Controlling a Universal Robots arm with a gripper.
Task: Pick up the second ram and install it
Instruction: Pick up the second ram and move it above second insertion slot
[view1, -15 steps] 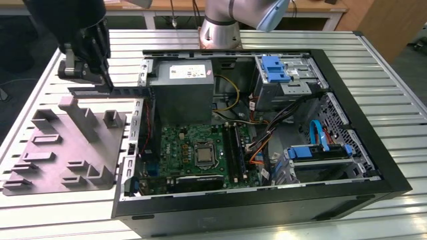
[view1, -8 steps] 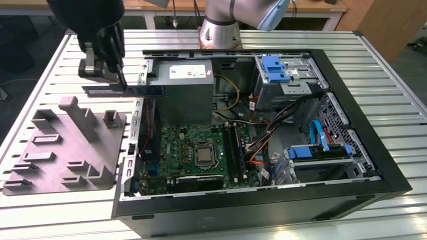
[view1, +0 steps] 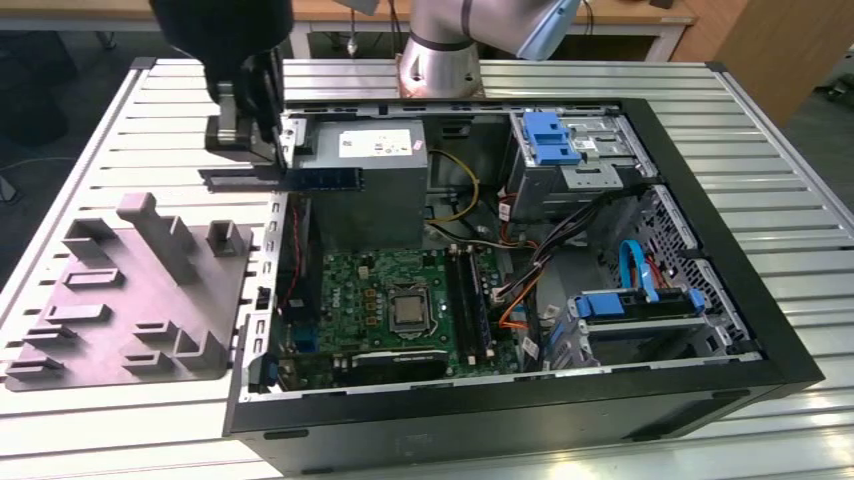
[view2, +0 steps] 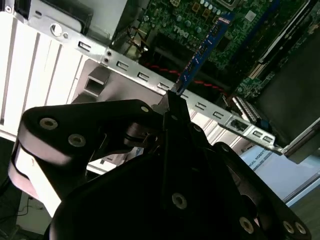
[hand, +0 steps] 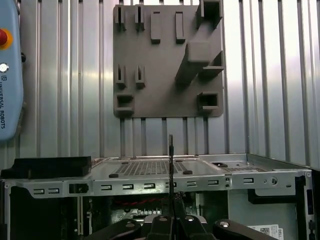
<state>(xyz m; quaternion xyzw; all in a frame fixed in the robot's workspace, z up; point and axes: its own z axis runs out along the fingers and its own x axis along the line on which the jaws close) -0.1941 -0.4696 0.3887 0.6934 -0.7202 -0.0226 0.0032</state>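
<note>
Blue-green second ram (view1: 320, 179) hangs level, pinched between the gripper's (view1: 262, 160) jaws, over the metal case wall (view1: 278, 240) beside the grey power-supply box (view1: 367, 160). A thin-edged hold could let it tilt, snagging that wall or missing the black memory slots (view1: 463, 290).

arm (view1: 441, 60) reaches over from the desk's (view1: 160, 150) far edge toward the exterior view's left, claw (view1: 267, 158) pointing down and pinched tight on the second ram (view1: 323, 178).
</note>
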